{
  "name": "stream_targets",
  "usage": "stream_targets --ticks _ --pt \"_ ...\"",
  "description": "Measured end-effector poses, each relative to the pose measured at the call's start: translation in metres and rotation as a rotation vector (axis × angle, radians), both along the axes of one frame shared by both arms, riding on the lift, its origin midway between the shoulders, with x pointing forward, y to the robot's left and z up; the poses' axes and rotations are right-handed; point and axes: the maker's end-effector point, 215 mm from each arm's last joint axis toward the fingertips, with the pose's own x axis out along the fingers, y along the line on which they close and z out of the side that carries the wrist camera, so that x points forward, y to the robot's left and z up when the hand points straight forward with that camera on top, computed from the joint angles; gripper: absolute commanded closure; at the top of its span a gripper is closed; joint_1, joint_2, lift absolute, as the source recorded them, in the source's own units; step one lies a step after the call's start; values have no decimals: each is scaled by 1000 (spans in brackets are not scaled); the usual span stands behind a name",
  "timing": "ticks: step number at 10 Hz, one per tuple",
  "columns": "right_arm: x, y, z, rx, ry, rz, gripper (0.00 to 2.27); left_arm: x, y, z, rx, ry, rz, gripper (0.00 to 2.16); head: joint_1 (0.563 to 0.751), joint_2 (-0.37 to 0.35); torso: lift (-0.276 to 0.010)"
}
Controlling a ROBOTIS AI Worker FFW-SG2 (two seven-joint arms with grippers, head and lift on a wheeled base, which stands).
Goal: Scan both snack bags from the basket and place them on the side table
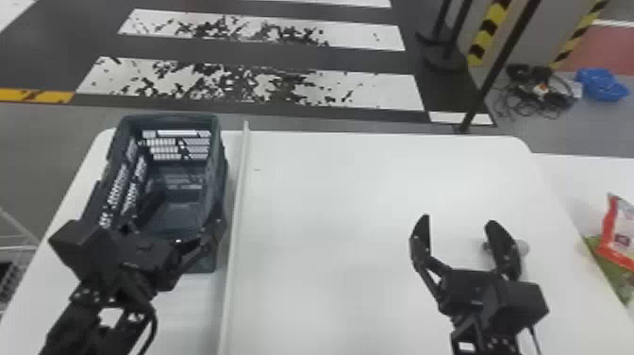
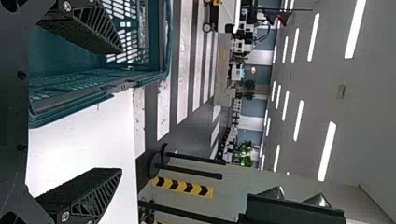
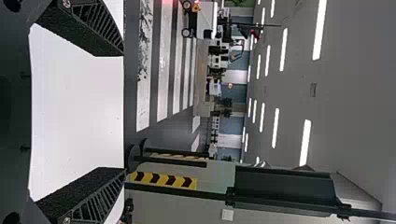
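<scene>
- The white table (image 1: 330, 198) is smooth and round-cornered, with a pale raised strip (image 1: 236, 212) running lengthwise.
- Left of the strip, the dark basket (image 1: 174, 203) stands on the white table.
- At the basket's near end, the left gripper (image 1: 185, 218) has its fingers spread wide.
- Over the white table's right part, the right gripper (image 1: 460, 221) has its fingers parted, bare surface between them.
- A red-and-white snack bag (image 1: 619, 238) overlaps a green bag (image 1: 613, 274) on the side table (image 1: 582, 177), both cut by the view's edge.
- Beyond lie worn white floor stripes (image 1: 245, 85), tangled cables (image 1: 542, 92) and a blue item (image 1: 600, 85); strip lights (image 3: 306, 142) line the grey ceiling (image 3: 341, 112).
</scene>
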Motion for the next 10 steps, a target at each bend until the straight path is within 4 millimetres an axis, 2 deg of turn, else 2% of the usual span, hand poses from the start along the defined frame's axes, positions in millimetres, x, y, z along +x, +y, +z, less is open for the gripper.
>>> stream_targets --ticks 5,10 --pt "-5 -7 -12 0 34 -13 46 -10 -3 0 11 -11 11 100 695 -83 -75" --pt "-10 -10 -14 9 43 -19 46 -21 -9 -5 25 3 13 100 695 -98 -75"
